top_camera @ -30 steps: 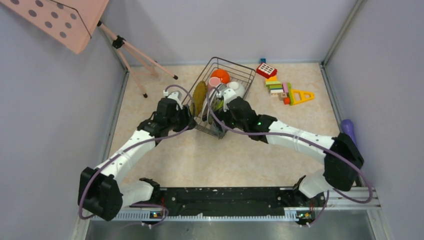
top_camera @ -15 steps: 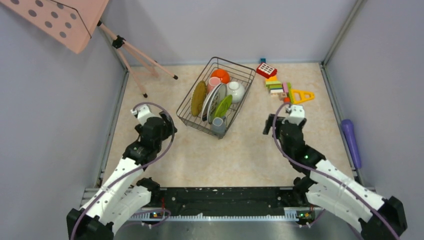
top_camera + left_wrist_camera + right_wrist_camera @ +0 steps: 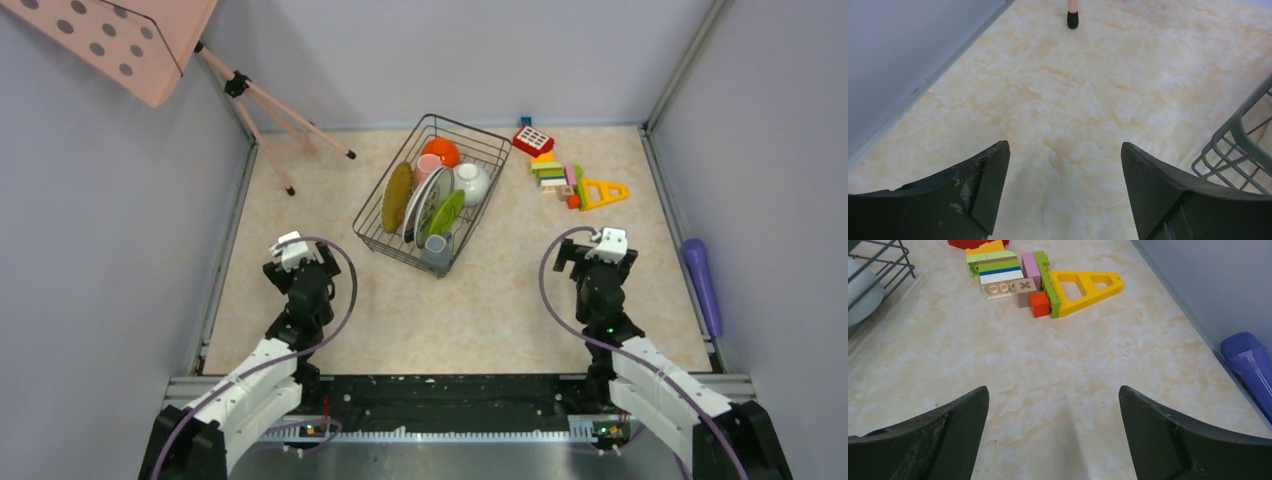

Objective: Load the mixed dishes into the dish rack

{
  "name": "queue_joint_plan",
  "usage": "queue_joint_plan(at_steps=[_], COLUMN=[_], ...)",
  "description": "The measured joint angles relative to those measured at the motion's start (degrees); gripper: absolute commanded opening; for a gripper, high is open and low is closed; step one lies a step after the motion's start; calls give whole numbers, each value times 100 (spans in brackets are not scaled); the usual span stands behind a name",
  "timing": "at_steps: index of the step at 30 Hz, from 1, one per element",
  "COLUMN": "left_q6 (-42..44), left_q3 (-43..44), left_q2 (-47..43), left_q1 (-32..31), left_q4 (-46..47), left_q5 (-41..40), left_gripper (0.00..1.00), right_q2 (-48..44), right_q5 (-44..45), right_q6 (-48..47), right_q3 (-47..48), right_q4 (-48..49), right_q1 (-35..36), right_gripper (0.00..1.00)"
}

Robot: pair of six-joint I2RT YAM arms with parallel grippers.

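Both pairs of jaws gape wide above the tabletop (image 3: 480, 300); plates (image 3: 428, 198), an orange bowl (image 3: 440, 152) and seemingly cups (image 3: 472, 183) stand in the rack (image 3: 372, 228).

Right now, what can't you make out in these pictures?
- Top view: dishes in the dish rack overlap; the cup count is too small to tell.
- Left wrist view: only the rack's corner shows, cut by the right edge.
- Right wrist view: purple object cut by the right edge, red toy by the top.

Dark dish rack (image 3: 488, 160), orange bowl (image 3: 440, 152), pink cup (image 3: 428, 167), lime-green plate (image 3: 446, 213); table (image 3: 500, 300) is marbled beige.
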Motion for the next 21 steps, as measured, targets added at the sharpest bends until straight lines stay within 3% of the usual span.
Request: queue_joint_plan(at_steps=[4,11,17,18,21], left_q6=[975,1803,1681,1665,1628], left_q3=[-686,-807,-662,-623,-308], left_q2=[490,2581,3534,3742,4269], left_q1=[72,857,1777,1862,2011], left_q4=[1888,4157,5368,5534,5523], left_q5=[-42,422,1569,1722,2114], left_gripper=[85,83,82,84,87], right_q2=[1060,3263,4358,4376,4376], right_q5=[-101,-610,-984,-1019,-1047], right_q6=[-350,-560,-555,-542,-490], right_q3=[-483,-402,-175,-151,-101], right_q4=[1434,3351,4415,4459,4603], right_q1=[-120,-914,-1274,-1294,-1316], right_gripper=[98,95,91,98,99])
